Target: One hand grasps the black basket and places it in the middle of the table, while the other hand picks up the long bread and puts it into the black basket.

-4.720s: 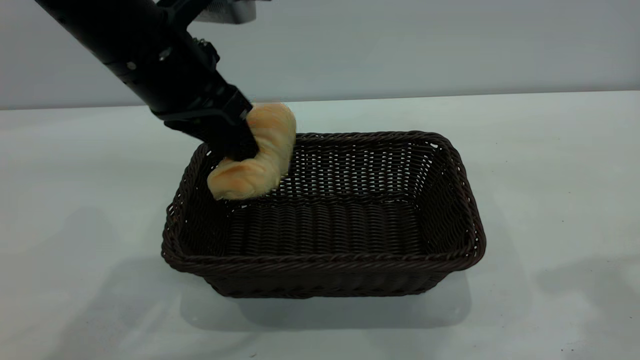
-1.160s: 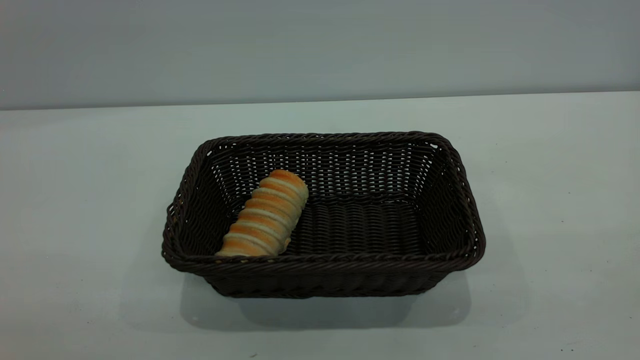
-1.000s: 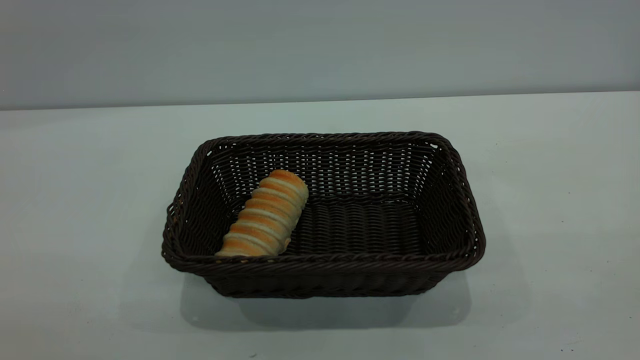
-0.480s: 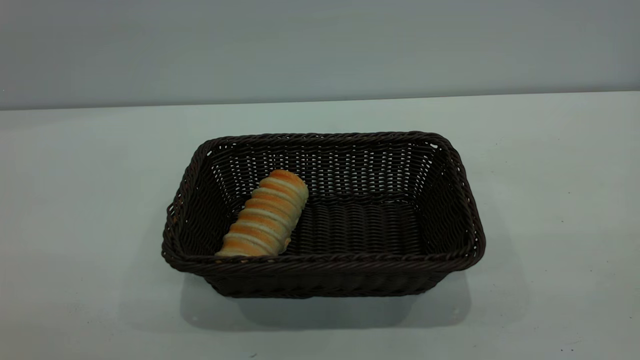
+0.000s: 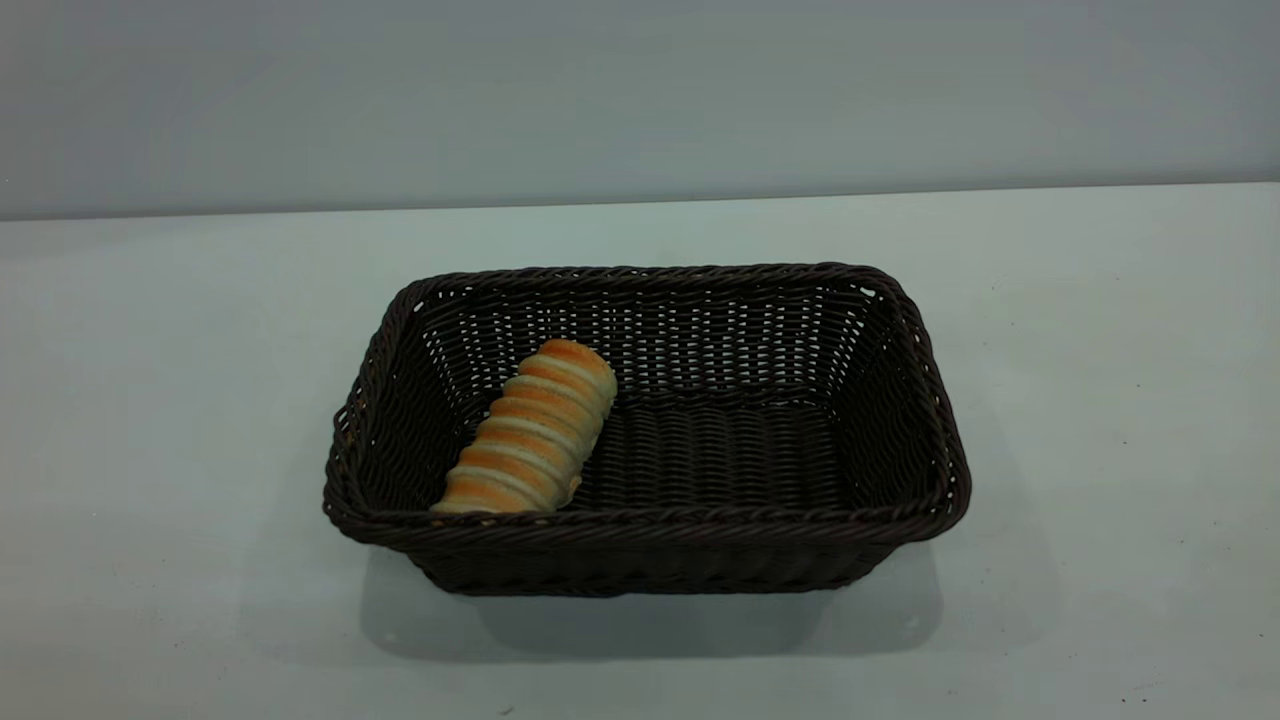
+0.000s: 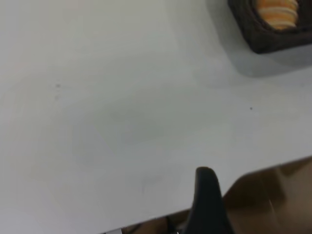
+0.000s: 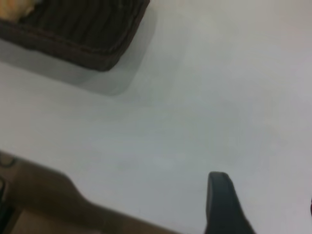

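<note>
Nearest the exterior camera, the long bread (image 5: 531,435) lies slantwise on the floor of the black basket (image 5: 650,520), at its left end with one tip against the near wall, and the basket stands near the middle of the table (image 5: 1100,400). The placement therefore appears complete, and in my judgement no further move is required beyond parking. Neither arm shows in the exterior view; each wrist view shows one dark fingertip (image 6: 207,204) (image 7: 222,202) over bare table, well apart from the basket, so finger spread cannot be told.
</note>
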You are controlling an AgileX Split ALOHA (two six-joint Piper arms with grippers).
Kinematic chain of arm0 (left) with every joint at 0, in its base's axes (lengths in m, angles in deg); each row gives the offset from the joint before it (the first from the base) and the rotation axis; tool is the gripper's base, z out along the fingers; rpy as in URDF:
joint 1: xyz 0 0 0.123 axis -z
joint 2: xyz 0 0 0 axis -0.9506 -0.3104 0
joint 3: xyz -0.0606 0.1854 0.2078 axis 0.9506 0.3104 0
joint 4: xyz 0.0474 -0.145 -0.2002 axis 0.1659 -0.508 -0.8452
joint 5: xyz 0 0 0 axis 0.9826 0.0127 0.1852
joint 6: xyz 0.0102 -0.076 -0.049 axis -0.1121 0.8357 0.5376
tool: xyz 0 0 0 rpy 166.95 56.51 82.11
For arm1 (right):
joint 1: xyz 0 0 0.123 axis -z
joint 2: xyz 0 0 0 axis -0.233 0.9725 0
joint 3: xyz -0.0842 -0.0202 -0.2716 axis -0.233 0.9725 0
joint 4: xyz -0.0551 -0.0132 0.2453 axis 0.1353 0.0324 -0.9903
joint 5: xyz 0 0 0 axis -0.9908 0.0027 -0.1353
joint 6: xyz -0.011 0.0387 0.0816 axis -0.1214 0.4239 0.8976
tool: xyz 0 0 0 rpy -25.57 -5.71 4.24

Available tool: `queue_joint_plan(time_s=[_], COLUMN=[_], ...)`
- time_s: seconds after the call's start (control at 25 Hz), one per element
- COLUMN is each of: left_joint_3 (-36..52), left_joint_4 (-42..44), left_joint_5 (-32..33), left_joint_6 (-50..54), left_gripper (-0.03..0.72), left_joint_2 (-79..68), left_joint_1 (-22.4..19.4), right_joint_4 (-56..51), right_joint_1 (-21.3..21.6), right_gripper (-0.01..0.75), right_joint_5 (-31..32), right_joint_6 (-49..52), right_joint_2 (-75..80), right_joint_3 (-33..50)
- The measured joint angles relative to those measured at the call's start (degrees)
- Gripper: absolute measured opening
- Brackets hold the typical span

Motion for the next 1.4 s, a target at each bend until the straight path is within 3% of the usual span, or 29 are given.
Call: queue_joint_plan(time_s=[0.4, 1.4], left_joint_3=[0.0, 0.0], left_joint_4=[0.0, 0.0], left_joint_5=[0.36, 0.36], left_joint_6=[0.0, -0.02], left_gripper=[0.584, 0.584], left_joint_2=[6.6, 6.6], left_joint_1=[-4.7, -4.74], right_joint_4=[0.0, 0.0], right_joint_1=[2.12, 2.3], right_gripper=[0.438, 0.438], right_joint_5=[0.38, 0.49], right_joint_6=[0.0, -0.16], right_joint_2=[-5.87, -5.96], right_joint_3=[0.0, 0.0])
